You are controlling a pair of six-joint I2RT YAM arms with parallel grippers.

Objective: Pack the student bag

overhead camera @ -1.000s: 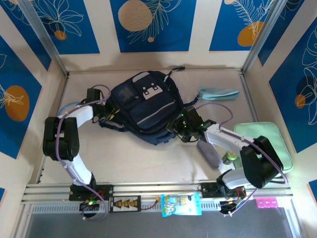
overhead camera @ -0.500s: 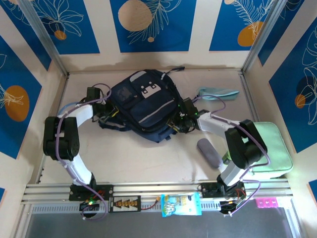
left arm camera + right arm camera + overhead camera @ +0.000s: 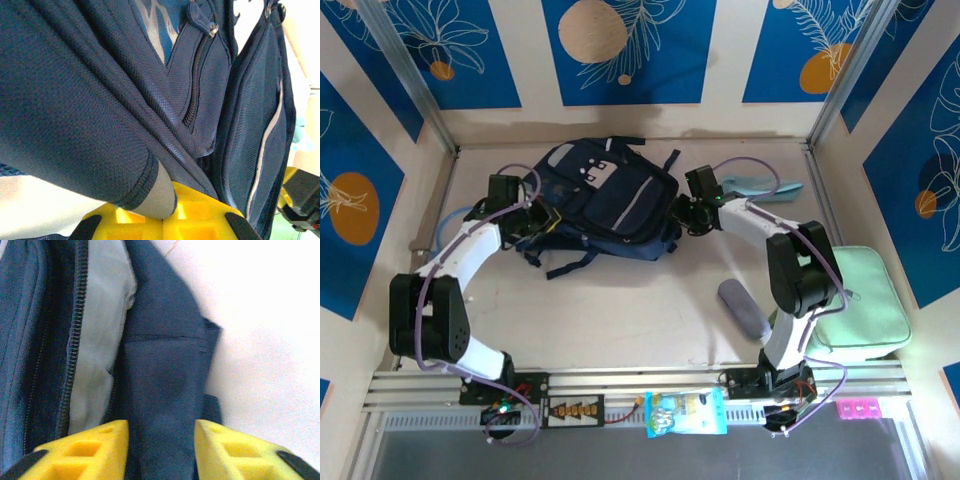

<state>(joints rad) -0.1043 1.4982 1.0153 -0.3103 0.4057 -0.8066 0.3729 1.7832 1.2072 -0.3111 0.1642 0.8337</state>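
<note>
Top external view, largest first. We log a pale table (image 3: 620, 310) boxed in by blue-patterned walls. The student bag (image 3: 610, 200), a large dark navy fabric backpack with a grey trim stripe and black straps, lies flat at the far middle of the table, between the two arms. A flat mint-green zip case (image 3: 860, 300) sits at the right edge, well apart from the bag.

The left gripper (image 3: 165, 220) is at the bag's left edge, fingers together and clamped on a fold of navy fabric with pale lining. The right gripper (image 3: 160, 440) is at the bag's right edge. Its yellow fingers stand apart astride a navy flap beside a zip, and we cannot tell whether they bite.

Smaller things: a grey oblong pouch (image 3: 743, 308) lies near the right arm, a light blue soft item (image 3: 765, 187) lies behind the right gripper, and a blue snack packet (image 3: 686, 412) rests on the front rail.

Risks, as we judge them:
- The left hold is on a thin fold, so a hard pull could slip it.
- Uneven pulling could drag the bag instead of opening it.
- Loose straps near the left gripper could snag.
</note>
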